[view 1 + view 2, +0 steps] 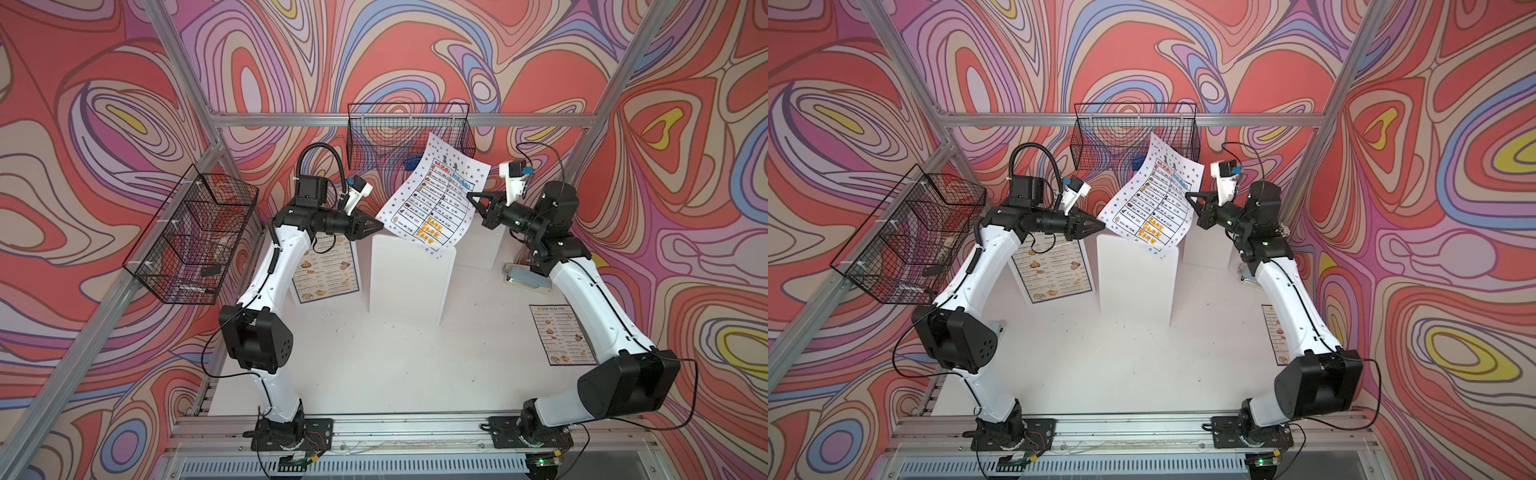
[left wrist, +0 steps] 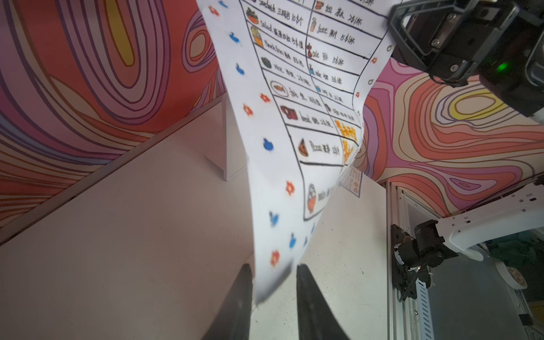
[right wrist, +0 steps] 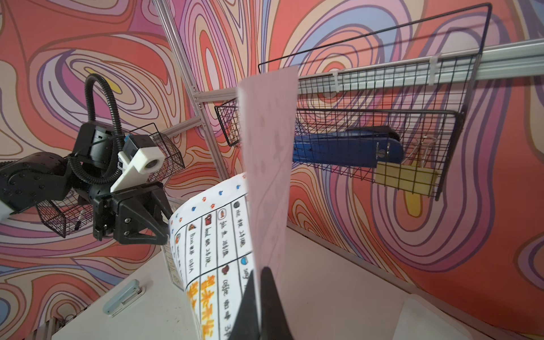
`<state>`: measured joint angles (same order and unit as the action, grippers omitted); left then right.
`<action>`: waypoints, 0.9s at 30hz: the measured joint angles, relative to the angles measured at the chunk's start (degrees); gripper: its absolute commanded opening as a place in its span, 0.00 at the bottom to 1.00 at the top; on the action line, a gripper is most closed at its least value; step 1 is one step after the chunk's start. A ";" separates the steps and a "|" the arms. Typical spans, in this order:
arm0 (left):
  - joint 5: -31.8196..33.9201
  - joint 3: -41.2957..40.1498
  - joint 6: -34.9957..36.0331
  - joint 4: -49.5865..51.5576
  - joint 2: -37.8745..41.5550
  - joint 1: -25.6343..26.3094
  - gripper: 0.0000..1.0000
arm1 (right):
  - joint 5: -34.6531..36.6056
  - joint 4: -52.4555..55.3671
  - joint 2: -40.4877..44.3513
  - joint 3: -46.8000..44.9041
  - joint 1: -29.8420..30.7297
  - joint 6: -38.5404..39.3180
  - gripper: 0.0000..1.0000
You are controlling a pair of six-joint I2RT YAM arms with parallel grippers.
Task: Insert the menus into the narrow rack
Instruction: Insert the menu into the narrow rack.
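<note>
Top views: white menu (image 1: 432,199) is up in the air between the two hands, curled, over the white rack (image 1: 409,282). Right hand (image 1: 471,196) is clamped tight on the sheet's edge. The right wrist view agrees, with paper coming straight out of closed fingers. Left hand (image 2: 273,273) is only slightly parted. The sheet's corner sits between its fingers (image 2: 312,294) with a gap showing, so it looks like a loose guide, not a firm pinch.

The menu's lower edge hangs right at the top of the rack's front panel, below and between the hands. Can't tell if it is inside a slot.

One blue-bordered menu (image 1: 328,266) stands in a white rack under the left hand. The second blue-bordered menu (image 1: 561,334) lies nearer the robot's base than the right hand, beside that arm.

Progress, my read: midway. Second sheet is mid-insert, one looks seated, one pickup left.
</note>
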<state>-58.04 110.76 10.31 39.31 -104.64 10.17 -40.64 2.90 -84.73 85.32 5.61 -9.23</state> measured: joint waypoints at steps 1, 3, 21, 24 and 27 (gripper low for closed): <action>-0.02 -0.17 -0.52 -0.61 0.00 0.00 0.20 | -0.20 -0.44 0.22 -0.66 0.00 -0.02 0.00; 0.09 -0.31 -1.11 -1.38 0.00 0.09 0.17 | -0.66 -1.33 0.83 -2.01 0.00 -0.09 0.00; 3.43 0.85 -6.78 -5.66 -1.62 0.20 0.64 | -7.78 -12.04 5.95 -8.81 0.00 -3.02 0.00; 3.26 -1.14 -7.82 -8.76 -1.11 -0.20 0.66 | -9.44 -15.02 5.99 -10.54 0.00 -4.09 0.00; 2.75 -2.36 -9.07 -10.51 -1.11 -0.85 0.66 | -10.56 -16.98 5.99 -11.61 0.00 -5.11 0.00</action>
<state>-55.29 108.40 1.23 28.80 -105.75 9.32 -51.20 -14.09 -78.74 73.71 5.61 -14.35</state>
